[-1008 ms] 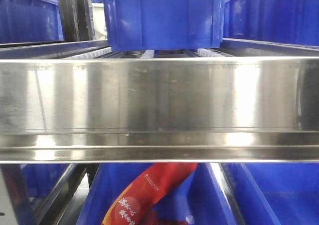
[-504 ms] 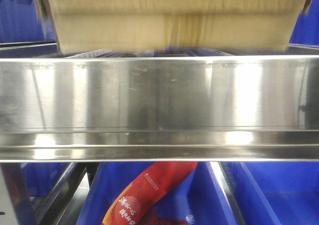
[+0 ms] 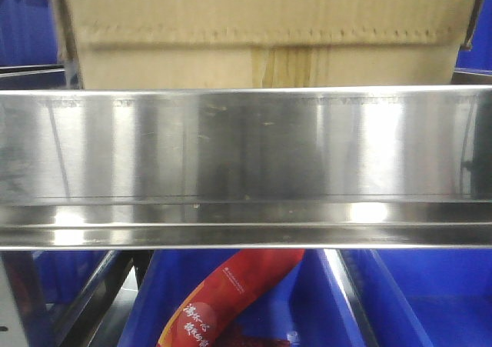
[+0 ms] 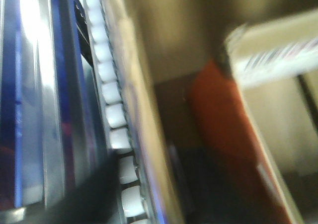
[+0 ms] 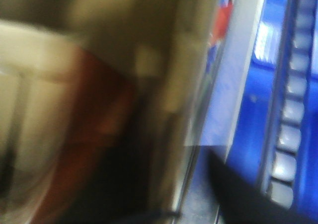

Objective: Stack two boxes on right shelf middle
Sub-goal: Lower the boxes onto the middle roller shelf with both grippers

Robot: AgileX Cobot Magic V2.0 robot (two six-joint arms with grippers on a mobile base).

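A brown cardboard box (image 3: 261,24) with a jagged flap seam and a taped centre joint fills the space just behind the shiny front rail of the right shelf middle (image 3: 246,155). Its lower edge is hidden by the rail. Thin dark slivers flank the box's left and right sides in the front view. Both wrist views are blurred. The left one shows a dark finger (image 4: 94,194) beside the white roller track (image 4: 112,114) and the tan box edge (image 4: 141,100). The right one shows the box side (image 5: 99,20) and a dark finger (image 5: 243,194). No second box shows.
Below the rail sit blue bins (image 3: 430,301); one holds a red printed packet (image 3: 231,293). Another blue bin (image 3: 27,24) stands at the upper left, beside the box. A blue bin wall (image 5: 248,110) and roller track (image 5: 293,100) lie right of the box.
One second ago a blue bin stood behind the rail. The cardboard box has since come down in front of it and now sits lower and steadier than half a second ago.
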